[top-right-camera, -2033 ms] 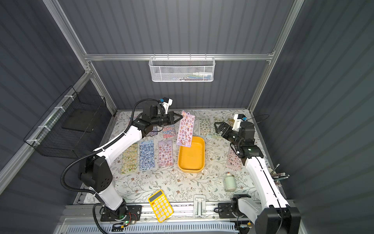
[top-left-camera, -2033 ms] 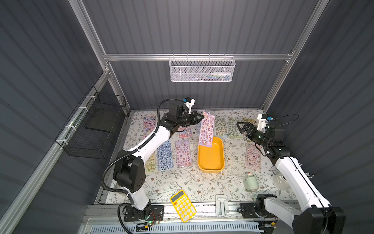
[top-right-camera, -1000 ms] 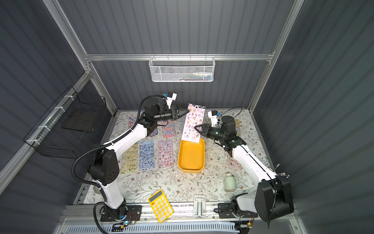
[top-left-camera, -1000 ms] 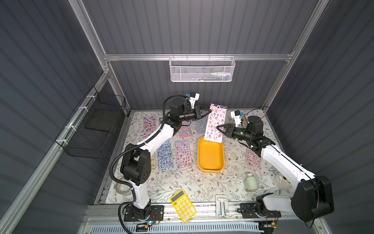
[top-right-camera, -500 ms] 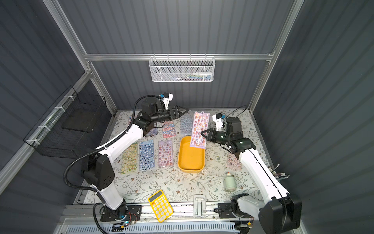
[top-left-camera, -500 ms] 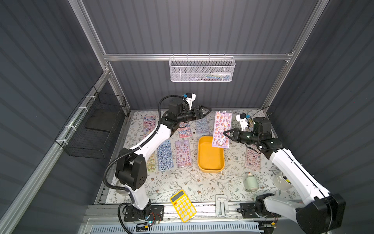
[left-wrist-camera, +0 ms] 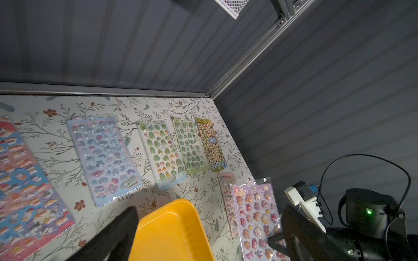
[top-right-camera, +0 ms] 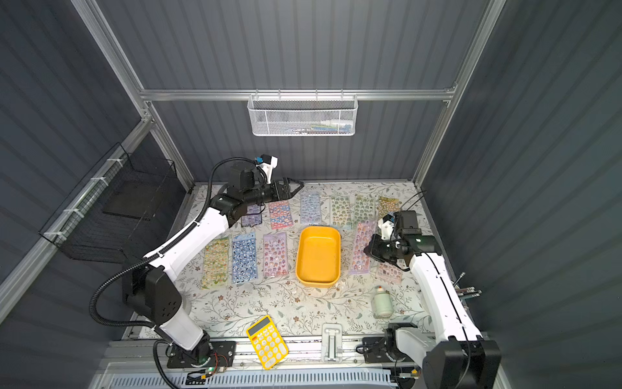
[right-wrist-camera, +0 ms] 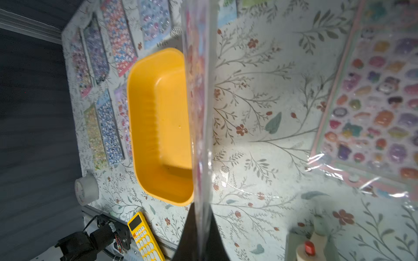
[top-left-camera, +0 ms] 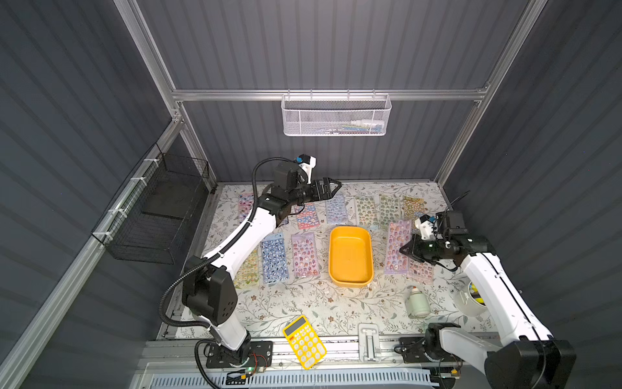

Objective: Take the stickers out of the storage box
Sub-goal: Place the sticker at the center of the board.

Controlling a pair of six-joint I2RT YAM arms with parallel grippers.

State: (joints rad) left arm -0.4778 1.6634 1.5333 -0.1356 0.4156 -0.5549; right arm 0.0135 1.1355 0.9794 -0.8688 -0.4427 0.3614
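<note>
Stickers [top-left-camera: 304,251] laid flat around storage box [top-left-camera: 350,259], one pink sheet [top-left-camera: 396,246] pinched in right gripper [top-left-camera: 404,251] beside it, left gripper [top-left-camera: 336,189] spread wide.

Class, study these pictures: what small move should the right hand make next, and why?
Probably lower the held sheet flat onto the bare table beside the storage box, then release. The right hand is shut on it, it hangs upright above the table, and the box looks empty.

Top views high overhead, wrist views close, all sharing the storage box [top-left-camera: 350,256]
</note>
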